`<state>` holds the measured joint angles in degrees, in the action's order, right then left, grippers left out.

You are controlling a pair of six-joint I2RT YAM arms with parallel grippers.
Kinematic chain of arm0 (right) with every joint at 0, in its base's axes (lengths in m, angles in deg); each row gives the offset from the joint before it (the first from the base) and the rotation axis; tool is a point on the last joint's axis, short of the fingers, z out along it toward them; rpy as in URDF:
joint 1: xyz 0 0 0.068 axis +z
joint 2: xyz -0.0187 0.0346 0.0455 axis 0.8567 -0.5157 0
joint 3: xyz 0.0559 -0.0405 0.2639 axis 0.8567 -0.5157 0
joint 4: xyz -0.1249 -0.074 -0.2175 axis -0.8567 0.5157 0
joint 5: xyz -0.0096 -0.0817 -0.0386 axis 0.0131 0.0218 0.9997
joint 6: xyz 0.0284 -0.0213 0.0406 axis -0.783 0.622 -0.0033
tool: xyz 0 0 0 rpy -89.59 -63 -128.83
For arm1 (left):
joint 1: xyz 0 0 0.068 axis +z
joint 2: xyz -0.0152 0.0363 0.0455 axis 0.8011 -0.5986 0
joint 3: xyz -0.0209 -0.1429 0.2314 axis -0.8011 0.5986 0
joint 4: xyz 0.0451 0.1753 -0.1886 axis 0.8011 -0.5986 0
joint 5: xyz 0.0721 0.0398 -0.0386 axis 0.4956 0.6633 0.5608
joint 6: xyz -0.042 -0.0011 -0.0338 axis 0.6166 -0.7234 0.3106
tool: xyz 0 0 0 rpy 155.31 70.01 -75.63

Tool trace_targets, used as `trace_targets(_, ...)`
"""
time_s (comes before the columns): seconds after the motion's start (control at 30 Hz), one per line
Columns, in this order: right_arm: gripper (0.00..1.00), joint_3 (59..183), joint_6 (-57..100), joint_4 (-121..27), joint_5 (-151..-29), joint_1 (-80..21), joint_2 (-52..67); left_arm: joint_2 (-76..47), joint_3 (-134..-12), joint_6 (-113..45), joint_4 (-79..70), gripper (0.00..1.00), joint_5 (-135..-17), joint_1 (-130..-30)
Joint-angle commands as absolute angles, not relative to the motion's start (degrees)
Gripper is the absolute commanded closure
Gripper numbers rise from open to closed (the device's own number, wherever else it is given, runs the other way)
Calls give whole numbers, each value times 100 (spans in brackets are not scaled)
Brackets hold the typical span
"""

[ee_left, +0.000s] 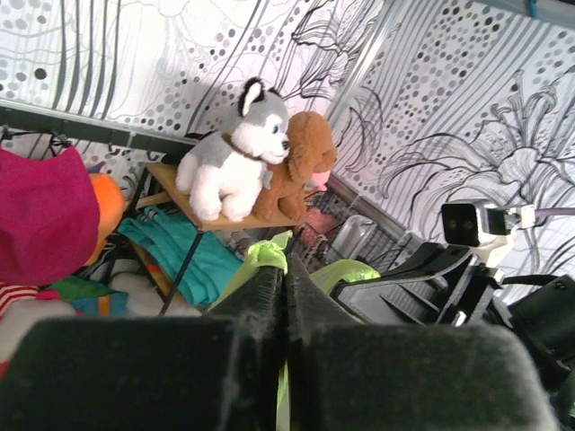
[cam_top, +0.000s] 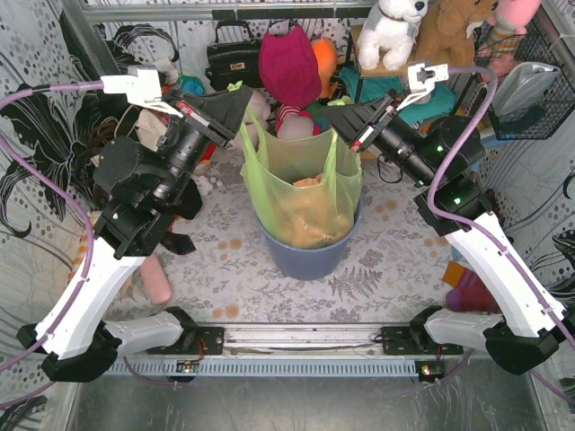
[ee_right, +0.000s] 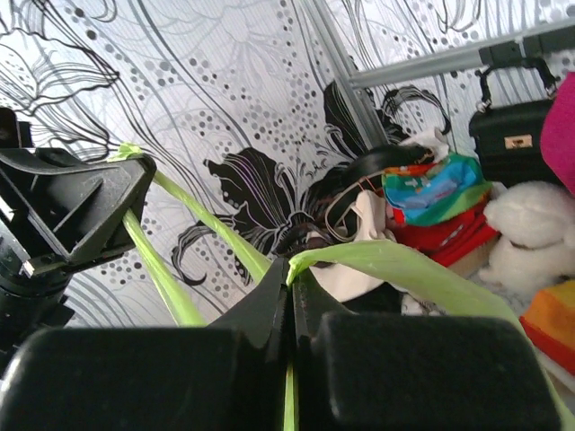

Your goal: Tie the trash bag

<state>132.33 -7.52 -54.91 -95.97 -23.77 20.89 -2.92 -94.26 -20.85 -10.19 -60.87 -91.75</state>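
Jaws on both arms are pinched shut on green plastic. The blue-grey bin [cam_top: 305, 256] stands mid-table with the trash bag [cam_top: 301, 184] inside it. The left gripper [cam_top: 241, 101] holds one handle strip [cam_top: 248, 135], the right gripper [cam_top: 337, 112] the other. The strips are raised apart and uncrossed, so the knotting seems all ahead.

trash bag [cam_top: 301, 193] base hidden inside bin [cam_top: 305, 259]; contents [cam_top: 310, 214] indistinct
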Motion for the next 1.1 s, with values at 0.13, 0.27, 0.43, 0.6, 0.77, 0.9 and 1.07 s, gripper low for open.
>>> trace_targets(0.13, 92, 13152, -577, -5503, -9315, -2388, 2501, -83, -8998, -2105, -882, 73, -5903, -9149)
trace_targets(0.27, 82, 13234, -504, -5338, -9295, -2387, 2555, 46, -8934, -2107, -934, 63, -5861, -9146)
trace_targets(0.43, 67, 13651, -297, -4690, -9225, -2386, 2619, 207, -9183, -2163, -1117, 46, -5929, -9146)
trace_targets(0.6, 55, 14146, -102, -3730, -9097, -2389, 2622, 307, -9400, -2218, -1606, 36, -6174, -9147)
trace_targets(0.77, 48, 14701, 87, -2651, -8984, -2389, 2457, 463, -9369, -2161, -2098, 34, -6224, -9147)
trace_targets(0.9, 47, 15186, 126, -1913, -8675, -2387, 2295, 475, -9441, -2155, -2441, 34, -6657, -9144)
trace_targets(1.07, 46, 15563, 209, -1440, -8357, -2384, 2090, 282, -9808, -1969, -2537, 34, -7551, -9146)
